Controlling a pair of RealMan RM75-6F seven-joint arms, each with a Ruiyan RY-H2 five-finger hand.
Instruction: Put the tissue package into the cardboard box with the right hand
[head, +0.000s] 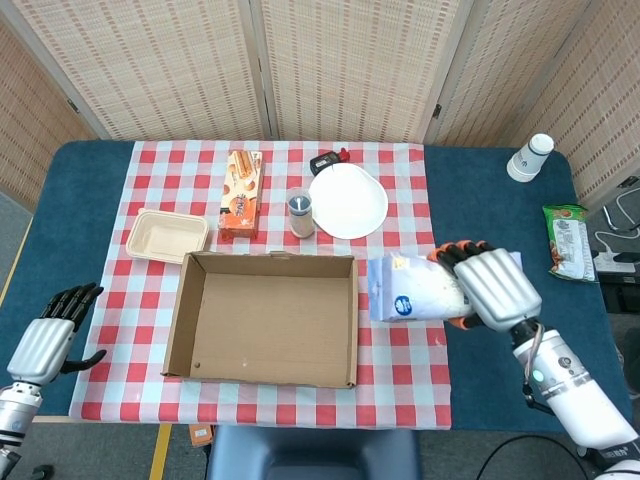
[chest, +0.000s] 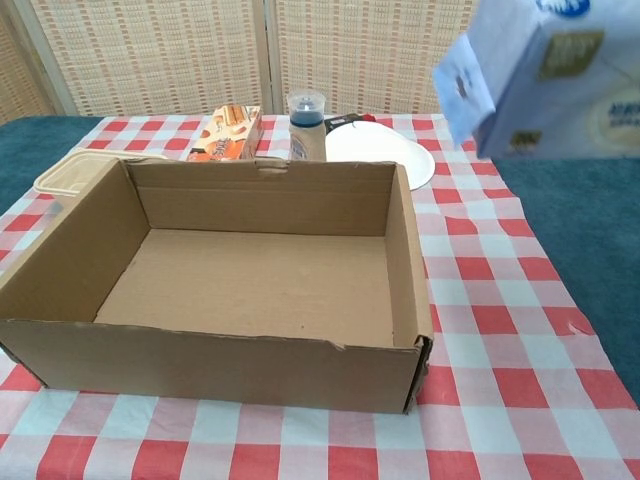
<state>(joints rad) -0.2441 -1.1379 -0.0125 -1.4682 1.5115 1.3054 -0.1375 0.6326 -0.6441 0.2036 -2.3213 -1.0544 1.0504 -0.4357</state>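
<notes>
Head view: the right hand (head: 497, 288) grasps the tissue package (head: 417, 298) from above, fingers (head: 458, 251) wrapped over its far edge, carrying it in the air just right of the cardboard box (head: 264, 318)
Chest view: the package (chest: 545, 75) hangs high at the upper right, clear of the bench, its crimped end pointing toward the box (chest: 215, 285); the holding hand itself is out of this frame
Box: empty, mouth up, on the red checked cloth (head: 405, 370)
Left hand: the left hand (head: 48, 340) idles at the bench's (head: 470, 200) near left corner, holding nothing, fingers loosely curled but apart
Step in hand: the carry across to the box, release not yet made
Risk: the soft pack is gripped around its middle, so it could sag or slip out before it is over the opening
Risk: coming across too low, the leading end may catch the box's right wall (chest: 405, 265) and shove the light carton
Nearby: white plate (head: 347, 200), lidded cup (head: 299, 212), snack carton (head: 241, 193) and lunch tray (head: 168, 236) stand behind the box, well out of the path
</notes>
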